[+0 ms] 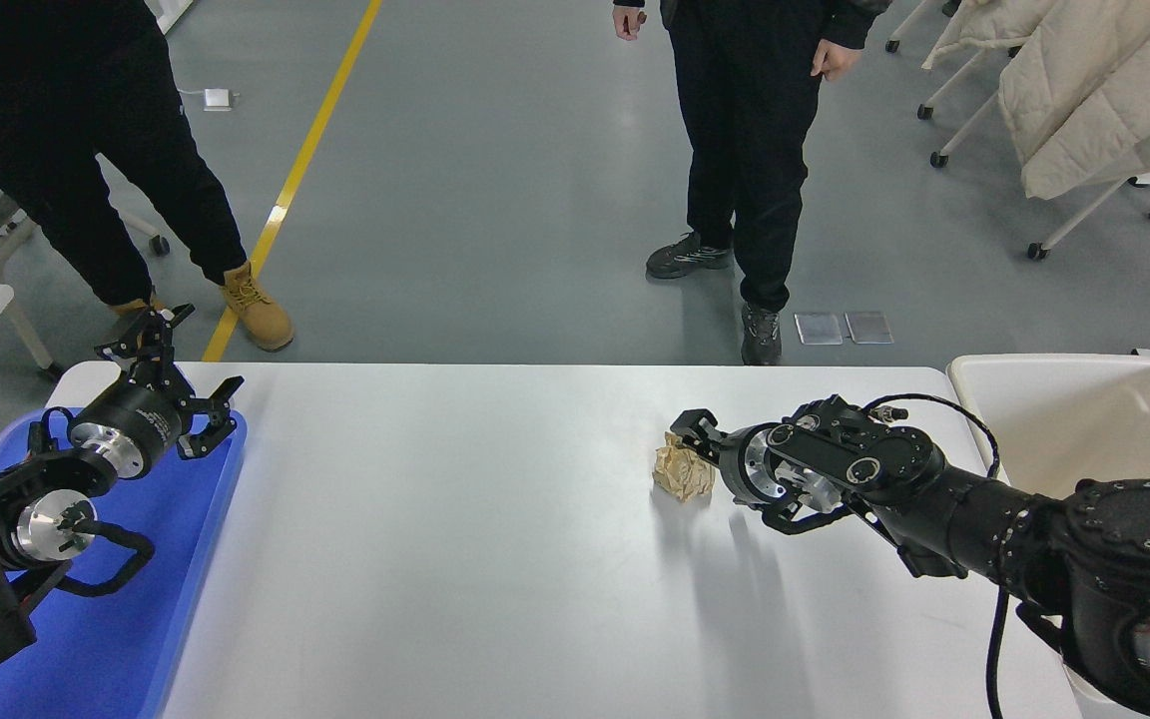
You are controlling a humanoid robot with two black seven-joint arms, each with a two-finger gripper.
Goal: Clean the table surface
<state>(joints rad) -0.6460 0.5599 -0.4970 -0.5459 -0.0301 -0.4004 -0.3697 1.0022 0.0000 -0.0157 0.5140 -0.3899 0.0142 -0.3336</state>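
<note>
**A:** Head view, entry one. We log the table surface (455,559) as the white top filling the lower part of the picture, with its far edge running across the middle. On it, right of centre, lies one crumpled tan paper ball (683,471).

**B:** We agree. We note the right gripper (710,469) coming in from the lower right, its arm stretched low over the table and pointing left. Its fingers are spread apart. The upper fingertip (687,421) sits at the ball's far top edge; the lower finger curves toward the camera side, off to the ball's right. The ball is at the mouth of the spread fingers, and we cannot tell from here whether any finger truly touches it.

**A:** Noted. We record the left gripper (181,384) parked at the lower left, above the far end of the blue tray (136,639), fingers splayed wide, holding nothing.

**B:** At the table's right end we see the cream bin (1084,419), partly hidden by the right arm.

**A:** Beyond the far edge, we mark two people standing on the grey floor: one in dark trousers and tan boots (258,305) at upper left, one in black with dark shoes (687,258) near top centre. Pale jackets (1094,90) hang over wheeled chairs at upper right.
</note>
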